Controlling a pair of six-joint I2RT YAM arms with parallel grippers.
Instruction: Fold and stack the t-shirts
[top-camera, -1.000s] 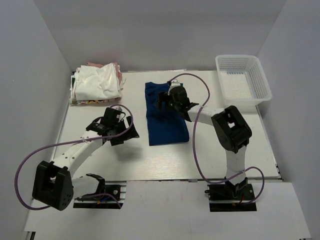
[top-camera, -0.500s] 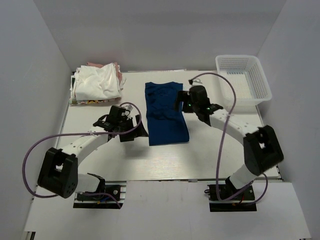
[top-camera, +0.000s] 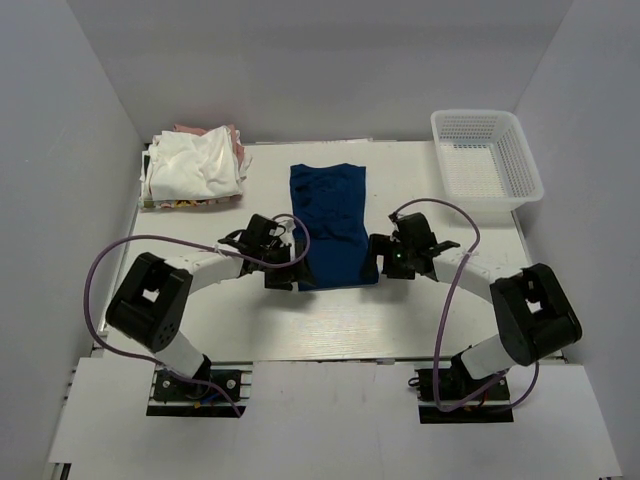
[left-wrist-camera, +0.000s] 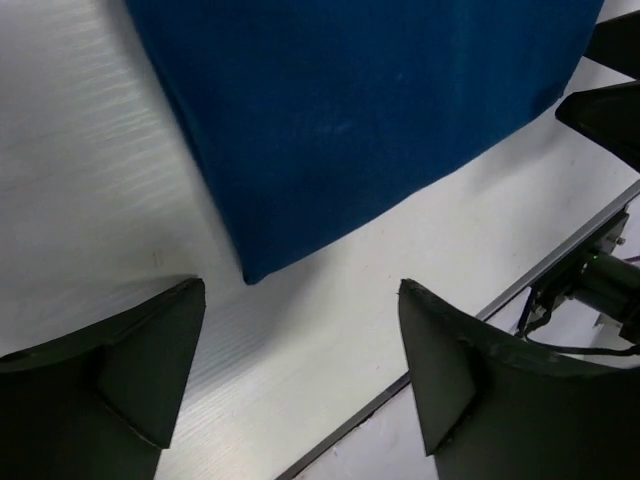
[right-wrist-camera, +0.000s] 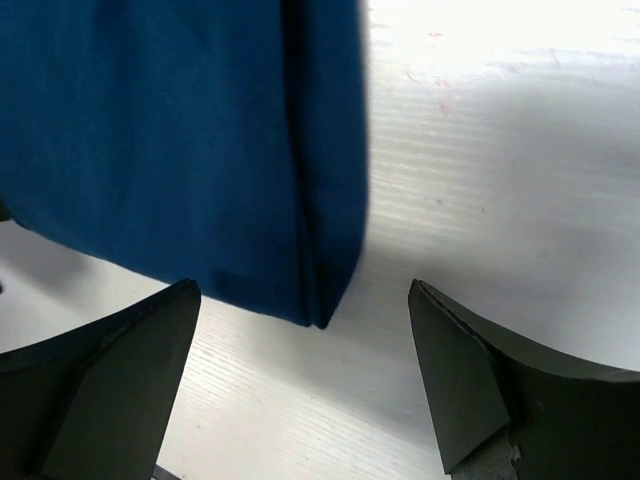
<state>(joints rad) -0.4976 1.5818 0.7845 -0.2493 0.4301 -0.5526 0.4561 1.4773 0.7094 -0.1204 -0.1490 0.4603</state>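
Now both grippers are spread wide and hold nothing. The left gripper (left-wrist-camera: 300, 300) sits low over the table (top-camera: 330, 320), and the near left corner of the navy t-shirt (top-camera: 332, 215) lies just ahead of the gap between its fingers. The right gripper (right-wrist-camera: 303, 300) is placed the same way at the near right corner. Whether either touches the cloth cannot be told. Plain grey walls (top-camera: 320, 60) close in the white table on three sides. One navy t-shirt lies at mid-table, folded into a long strip. One pile of white and pink shirts (top-camera: 195, 165) sits at the far left corner; how many it holds is unclear. One white mesh basket (top-camera: 485, 155) stands at the far right.
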